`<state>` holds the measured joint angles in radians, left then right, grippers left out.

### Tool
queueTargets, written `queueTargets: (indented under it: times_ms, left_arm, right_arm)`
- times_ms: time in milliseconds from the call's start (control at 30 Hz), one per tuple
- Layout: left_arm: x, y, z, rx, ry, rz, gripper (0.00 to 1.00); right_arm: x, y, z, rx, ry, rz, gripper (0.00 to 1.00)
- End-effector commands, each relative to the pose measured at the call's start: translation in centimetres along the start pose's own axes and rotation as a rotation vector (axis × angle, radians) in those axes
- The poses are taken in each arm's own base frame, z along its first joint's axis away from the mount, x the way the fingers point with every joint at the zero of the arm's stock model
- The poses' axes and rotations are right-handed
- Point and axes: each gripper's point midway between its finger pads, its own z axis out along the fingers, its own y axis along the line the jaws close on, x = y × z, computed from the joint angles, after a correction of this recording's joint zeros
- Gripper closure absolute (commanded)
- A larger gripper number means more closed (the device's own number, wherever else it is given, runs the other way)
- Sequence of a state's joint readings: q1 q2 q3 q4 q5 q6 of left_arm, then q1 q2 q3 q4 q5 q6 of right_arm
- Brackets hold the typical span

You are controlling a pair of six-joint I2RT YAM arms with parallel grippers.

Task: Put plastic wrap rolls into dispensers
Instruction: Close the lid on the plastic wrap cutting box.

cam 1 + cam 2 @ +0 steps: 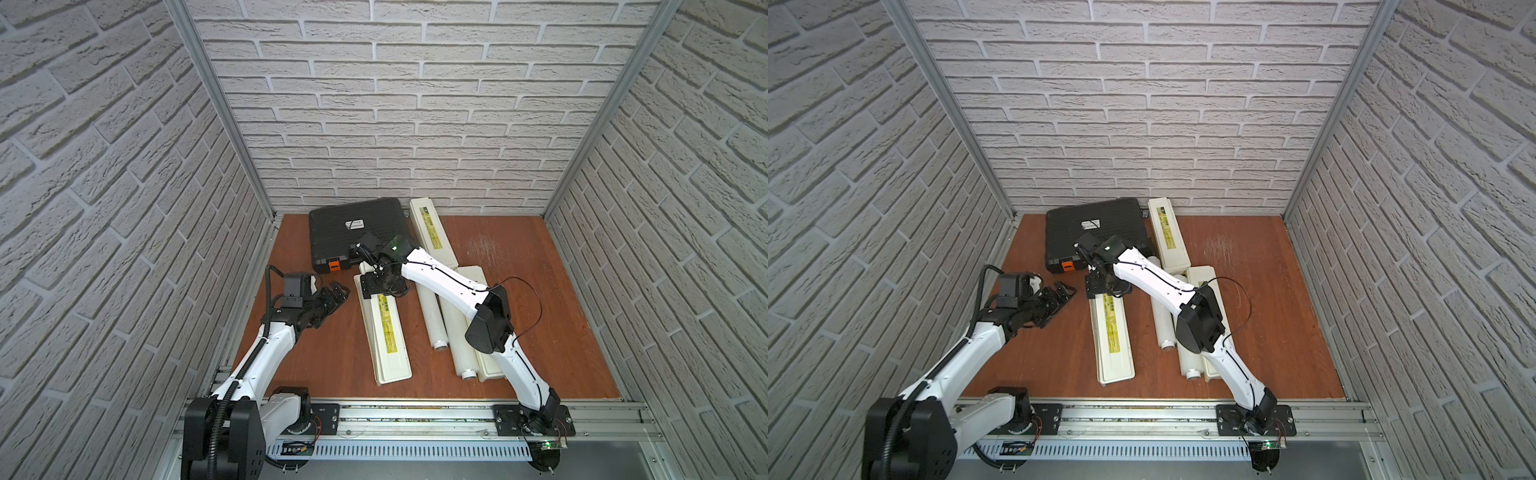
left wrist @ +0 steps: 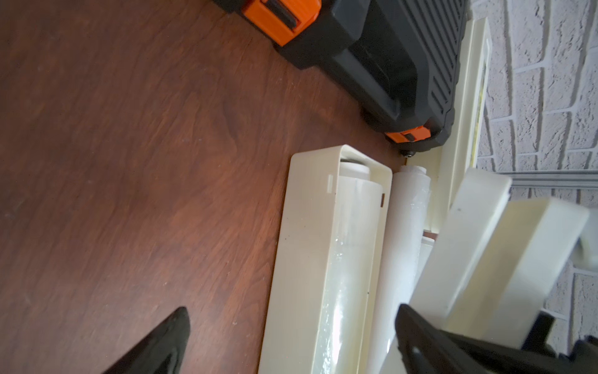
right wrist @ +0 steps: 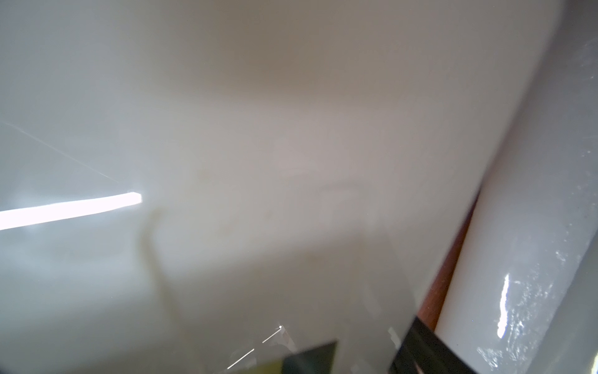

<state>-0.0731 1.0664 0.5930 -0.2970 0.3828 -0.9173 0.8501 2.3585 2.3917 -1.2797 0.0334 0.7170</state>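
A cream dispenser (image 1: 374,332) lies left of centre in both top views. In the left wrist view its base (image 2: 301,259) holds a plastic wrap roll (image 2: 349,252), and its lid (image 2: 479,252) is tilted up. My right gripper (image 1: 374,286) is at the dispenser's far end, shut on the lid (image 3: 259,162) with a finger on each side of its edge. My left gripper (image 1: 338,291) hangs open and empty just left of that dispenser. Two loose rolls (image 1: 432,320) (image 1: 459,349) lie to its right. A second dispenser (image 1: 432,232) lies at the back. A third dispenser (image 1: 490,370) lies under my right arm.
A black case (image 1: 353,232) with orange latches (image 1: 334,266) sits at the back left, close to the held dispenser's far end. Brick-pattern walls close three sides. Bare wooden floor (image 1: 540,291) shows on the right and on the near left.
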Motion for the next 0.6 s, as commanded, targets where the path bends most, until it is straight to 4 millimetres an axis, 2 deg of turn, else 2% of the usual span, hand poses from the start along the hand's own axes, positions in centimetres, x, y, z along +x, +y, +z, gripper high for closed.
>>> queueTargets:
  times_ms: [0, 133, 267, 433, 500, 567]
  left_arm:
    - [1.0, 0.0, -0.1, 0.037, 0.022, -0.01, 0.02]
    - [1.7, 0.5, 0.1, 0.03, 0.043, -0.017, 0.02]
    - [2.1, 0.8, 0.4, 0.031, 0.059, -0.027, 0.02]
    - [2.3, 1.3, 1.2, 0.011, 0.084, -0.035, 0.02]
    - [2.3, 1.6, 1.5, -0.001, 0.089, -0.046, 0.02]
    - [2.3, 1.8, 1.8, -0.007, 0.093, -0.051, 0.02]
  right_arm:
    - [-1.9, 1.6, -0.9, -0.05, -0.093, 0.027, 0.3]
    - [-2.0, 2.6, 0.3, -0.089, -0.082, 0.031, 0.2]
    - [-1.9, 3.9, 1.8, -0.137, -0.058, 0.027, 0.16]
    - [-1.9, 4.2, 2.9, -0.146, -0.044, 0.02, 0.1]
    - [-1.8, 4.0, 3.3, -0.133, -0.042, 0.02, 0.0]
    - [-1.9, 3.9, 3.4, -0.131, -0.04, 0.024, 0.0]
